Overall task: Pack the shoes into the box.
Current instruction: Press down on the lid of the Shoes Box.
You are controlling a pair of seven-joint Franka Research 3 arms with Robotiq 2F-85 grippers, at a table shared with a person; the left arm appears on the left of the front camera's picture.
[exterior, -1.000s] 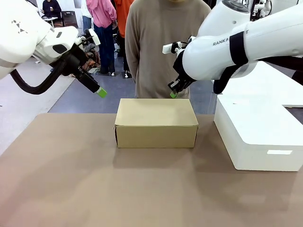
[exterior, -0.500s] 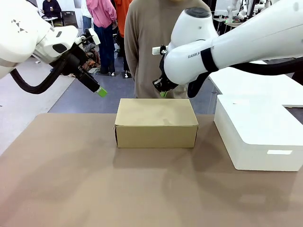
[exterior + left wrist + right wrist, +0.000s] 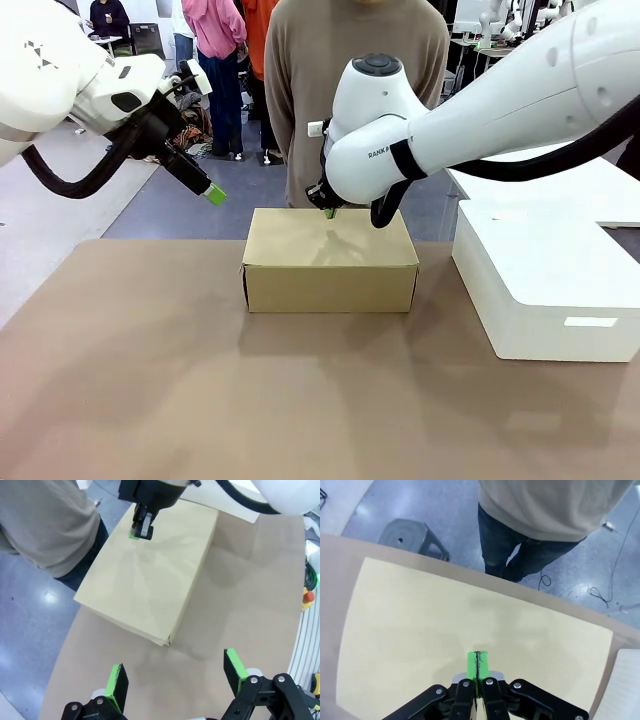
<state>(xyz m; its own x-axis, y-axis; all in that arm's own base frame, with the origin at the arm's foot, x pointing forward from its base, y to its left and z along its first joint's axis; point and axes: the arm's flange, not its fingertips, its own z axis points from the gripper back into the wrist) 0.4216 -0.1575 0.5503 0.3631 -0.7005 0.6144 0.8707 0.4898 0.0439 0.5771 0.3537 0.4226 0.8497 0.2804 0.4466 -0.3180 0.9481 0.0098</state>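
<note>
**Box closed, my right claw above its lid**

Cardboard is most of what I look down on. The box [image 3: 330, 258] sits on the brown table [image 3: 150, 380], near its far edge, with its flat lid down and flush all round, so I cannot tell what it holds. From my right wrist the lid [image 3: 460, 635] spreads pale tan and unmarked beneath me.

My right gripper [image 3: 329, 210] is clenched on nothing, its two green pads pressed together into a single strip. It hangs over the far part of the lid, roughly midway along the box's length, casting a faint shadow on the card. Whether the tips touch the lid I cannot tell.

My left gripper [image 3: 212, 195] is released, its fingers [image 3: 118, 685] spread wide with nothing between them. It hovers high, to the left of the box and well apart from it. From that wrist I see the box at an angle, one corner toward me.

A person in a beige sweater [image 3: 355, 90] and dark trousers stands just behind the far edge of the table, directly beyond the box.

A large white block [image 3: 545, 290] lies to the right of the box, with a gap of bare table between them.
</note>
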